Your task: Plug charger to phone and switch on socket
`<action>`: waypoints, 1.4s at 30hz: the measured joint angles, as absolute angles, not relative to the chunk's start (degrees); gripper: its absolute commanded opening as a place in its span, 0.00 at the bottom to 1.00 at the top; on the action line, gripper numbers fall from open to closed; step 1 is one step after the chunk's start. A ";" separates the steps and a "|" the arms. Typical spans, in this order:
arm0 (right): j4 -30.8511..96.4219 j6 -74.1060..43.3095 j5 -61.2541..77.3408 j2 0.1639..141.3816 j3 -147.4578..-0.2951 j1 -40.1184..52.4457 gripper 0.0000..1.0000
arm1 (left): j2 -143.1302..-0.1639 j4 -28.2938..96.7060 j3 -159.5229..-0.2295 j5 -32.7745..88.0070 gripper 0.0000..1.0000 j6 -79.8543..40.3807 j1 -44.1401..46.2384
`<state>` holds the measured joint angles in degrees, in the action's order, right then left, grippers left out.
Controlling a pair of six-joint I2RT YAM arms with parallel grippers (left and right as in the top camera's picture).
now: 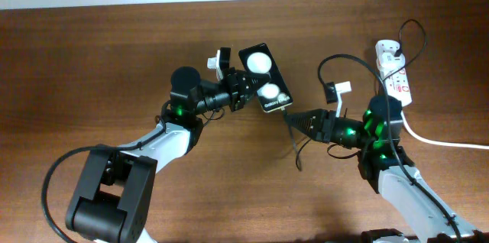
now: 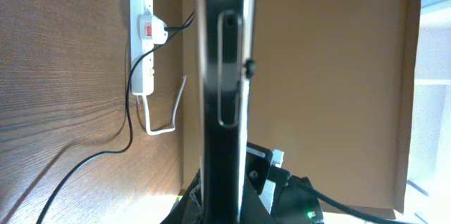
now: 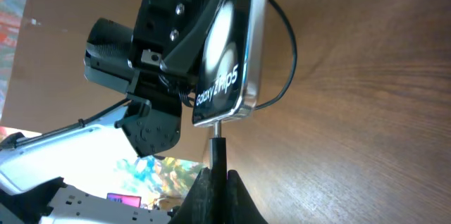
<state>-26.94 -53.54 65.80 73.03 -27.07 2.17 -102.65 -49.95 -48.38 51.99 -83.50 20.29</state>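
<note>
Two grippers meet near the middle of the table [image 1: 92, 52], somewhat toward its far edge.

Left gripper [image 1: 243, 86]: fingers clamped on the phone [image 1: 263, 77] from one long side. The glossy face is turned up to the overhead camera, with two round glare spots on it. In the left wrist view the phone [image 2: 222, 76] is seen edge-on and fills the centre of the frame. In the right wrist view the phone [image 3: 232, 48] is tilted, with white lettering readable near its lower end and the left gripper [image 3: 165, 37] closed on it from the left.

Right gripper [image 1: 293, 118]: narrow, pinched on the charger [image 1: 295, 147] just behind its plug tip. The black cable trails from there toward the near edge. The gripper points at the nearest short end of the phone, just beside it. In the right wrist view the fingers [image 3: 208, 196] hold the plug tip [image 3: 218, 139] with its metal end touching the phone's bottom edge. Whether it is seated I cannot tell.

Socket [image 1: 397, 79]: lies near the far edge toward the right corner, well apart from the phone, beyond the right arm. A white plug block [image 1: 386, 48] sits at its far end, and the thick white cord [image 1: 451, 142] runs off the right edge. The socket [image 2: 143, 41] also shows in the left wrist view, with a red mark on it.
</note>
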 measured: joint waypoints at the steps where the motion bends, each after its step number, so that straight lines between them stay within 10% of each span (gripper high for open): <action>1: -26.94 -53.49 66.15 73.03 -27.07 1.39 0.04 | -102.67 -49.95 -48.38 52.14 0.00 -83.11 20.21; 42: -38.79 -55.79 65.63 76.58 -26.39 3.81 0.04 | -102.67 -57.10 -48.23 50.35 0.00 -83.79 19.53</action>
